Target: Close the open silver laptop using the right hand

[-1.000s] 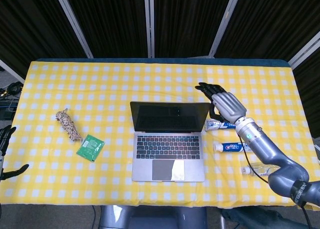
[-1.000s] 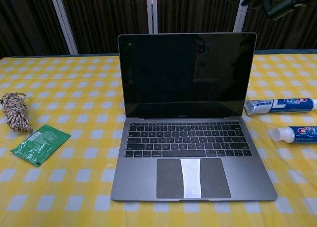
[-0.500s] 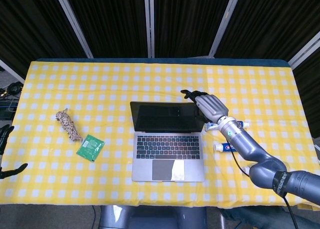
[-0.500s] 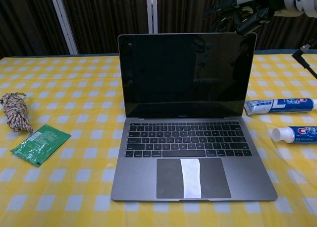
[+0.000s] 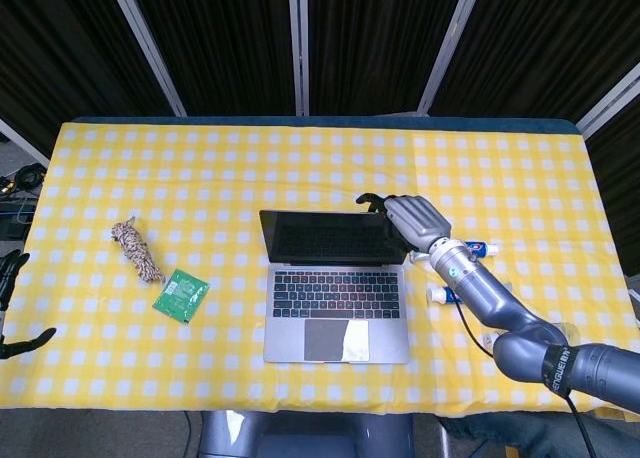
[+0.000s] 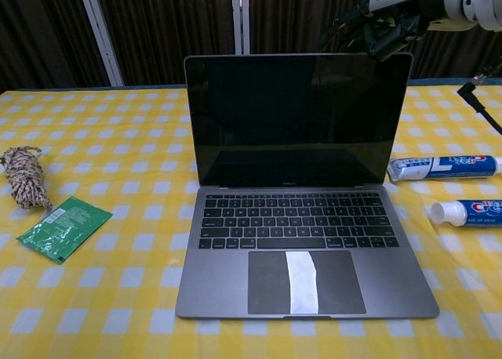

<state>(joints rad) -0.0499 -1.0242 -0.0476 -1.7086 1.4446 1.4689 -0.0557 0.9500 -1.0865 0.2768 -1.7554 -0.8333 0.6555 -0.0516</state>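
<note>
The robot hand (image 6: 392,18) is resting its dark fingers (image 6: 375,31) on the top right edge of the open laptop (image 6: 302,194).

The right robot hand (image 5: 412,216) reaches forward on its extended arm, fingers (image 6: 375,31) curled downward, holding nothing.

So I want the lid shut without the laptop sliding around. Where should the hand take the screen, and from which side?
Probably the top edge of the screen, coming from behind it. The lid stands nearly upright on the laptop, so that edge is farthest from the hinge and should swing forward and down with least push. The right hand is already at the upper right corner.
</note>
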